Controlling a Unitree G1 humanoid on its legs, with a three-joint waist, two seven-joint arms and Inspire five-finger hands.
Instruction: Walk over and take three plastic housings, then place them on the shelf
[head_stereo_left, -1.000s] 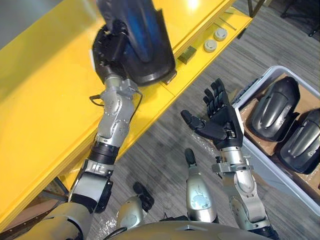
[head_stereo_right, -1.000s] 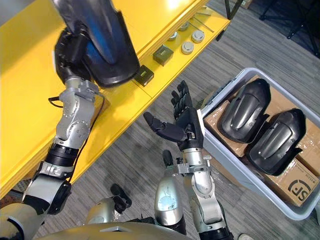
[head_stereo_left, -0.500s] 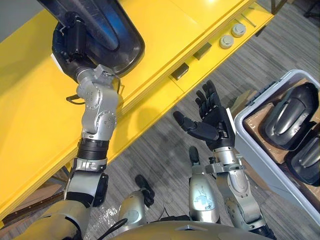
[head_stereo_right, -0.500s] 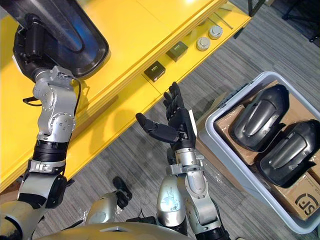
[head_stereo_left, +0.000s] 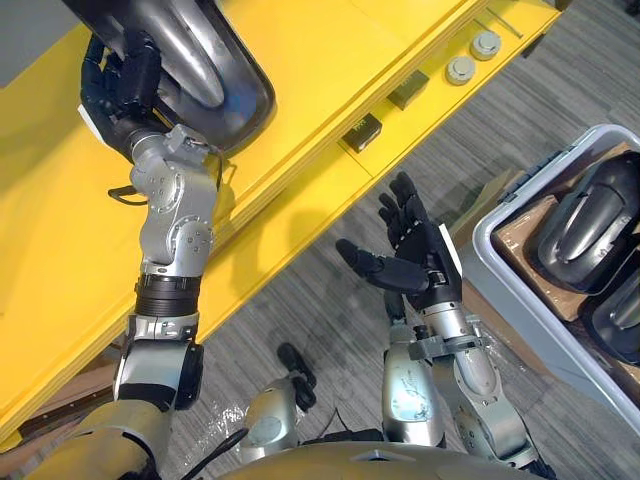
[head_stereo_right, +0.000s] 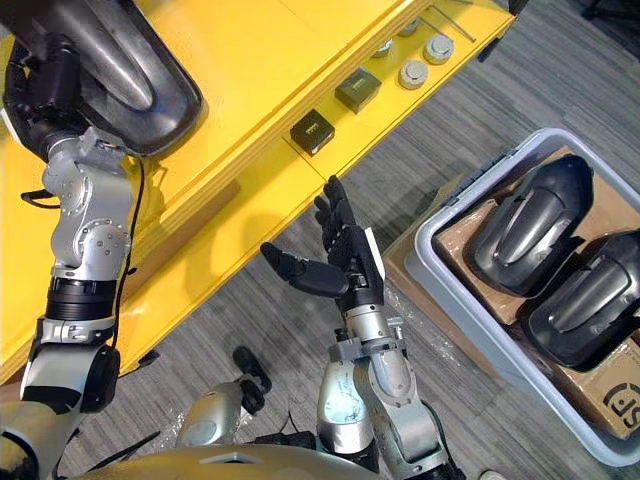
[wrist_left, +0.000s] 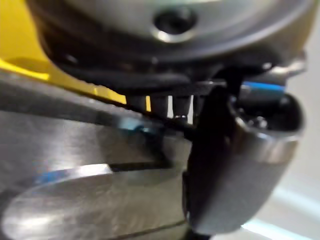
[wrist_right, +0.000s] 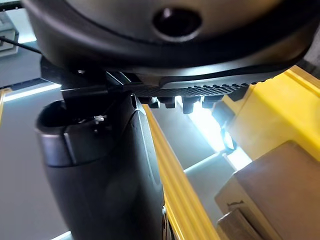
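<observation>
Status: placement of one housing is in progress.

1. The left hand (head_stereo_left: 112, 85) is raised over the top surface of the yellow shelf (head_stereo_left: 330, 55). Its fingers and thumb are clamped on the edge of a dark plastic housing (head_stereo_left: 205, 70). The left wrist view shows the thumb pressed against the housing's glossy shell. Whether the housing already rests on the shelf cannot be determined.
2. The right hand (head_stereo_left: 415, 268) is empty. It is held palm up over the floor between the shelf and the grey bin (head_stereo_right: 465, 305), with fingers spread and thumb extended.
3. Two further housings (head_stereo_right: 525, 225) (head_stereo_right: 585, 305) lie side by side in the bin, on top of cardboard boxes (head_stereo_right: 600, 395).

Judgement: no released housing is visible on the shelf, so the task is at an early stage. The held housing has yet to be let go, and two more pick-and-place cycles from the bin are outstanding.
</observation>
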